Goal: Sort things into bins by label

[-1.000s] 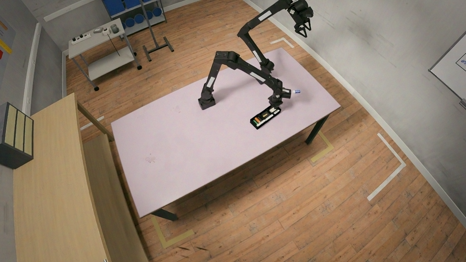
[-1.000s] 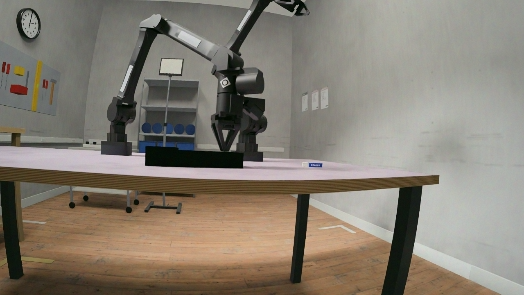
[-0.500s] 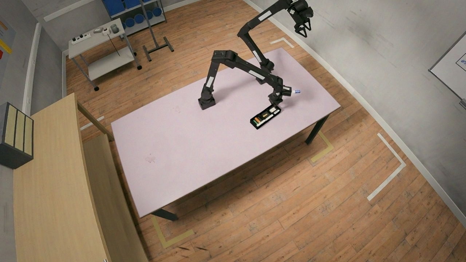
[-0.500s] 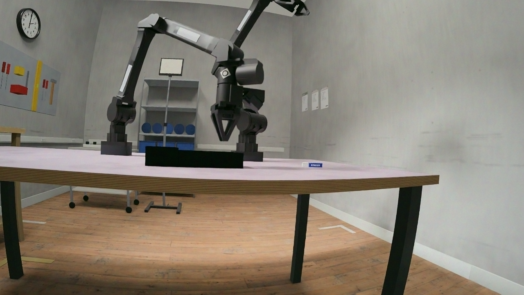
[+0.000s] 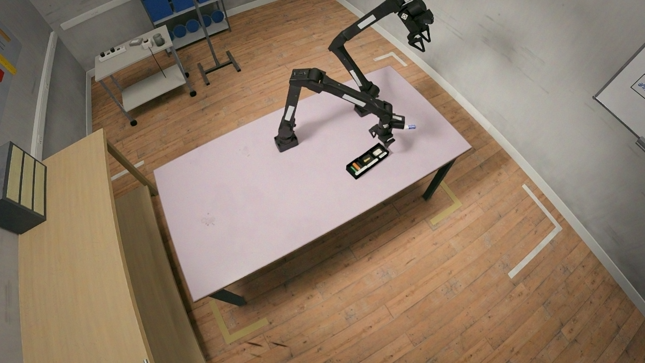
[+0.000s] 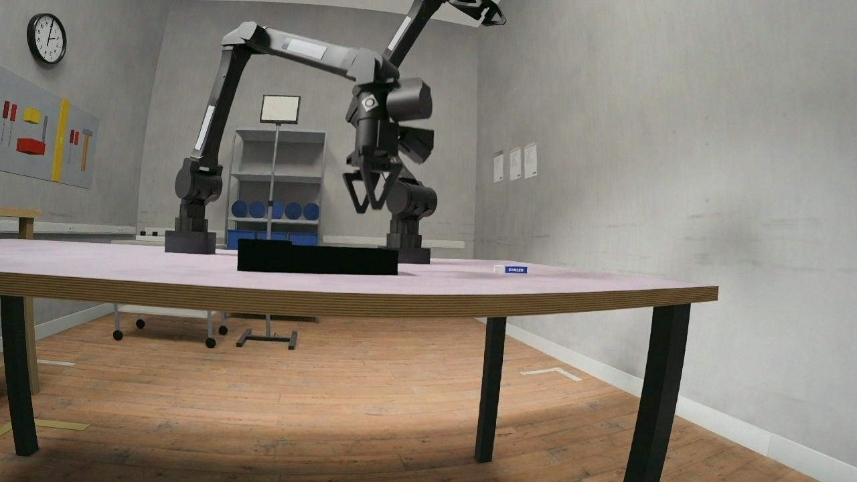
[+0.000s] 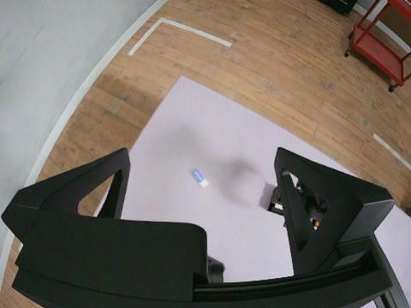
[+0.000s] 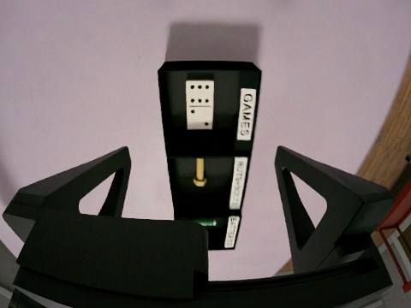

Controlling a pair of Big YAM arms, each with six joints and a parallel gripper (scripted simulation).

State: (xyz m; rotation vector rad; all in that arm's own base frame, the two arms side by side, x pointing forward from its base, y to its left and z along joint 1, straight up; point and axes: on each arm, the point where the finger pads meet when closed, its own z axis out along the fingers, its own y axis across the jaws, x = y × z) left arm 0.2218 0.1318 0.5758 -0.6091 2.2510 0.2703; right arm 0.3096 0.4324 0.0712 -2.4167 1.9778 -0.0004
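From my station I see the eraser (image 5: pixel 410 126) (image 6: pixel 511 269) (image 7: pixel 199 178) on the counter (image 5: pixel 270 216) (image 6: pixel 539 284) (image 7: pixel 163 128) (image 8: pixel 86 94), inside its wall-side short edge; its long axis slants to that edge, blue end facing it. The domino (image 5: pixel 377 152) (image 8: pixel 199 104) lies in GAMES, long axis along the bin row (image 5: pixel 374 166) (image 6: pixel 317 258) (image 8: pixel 210 66), six-pip half outward. My right gripper (image 5: pixel 381 138) (image 6: pixel 368 209) (image 8: pixel 202 154) hangs above, jaws wide, gripping nothing; my left gripper (image 5: pixel 426 46) (image 6: pixel 502 23) (image 7: pixel 202 156) is raised, also wide and unloaded.
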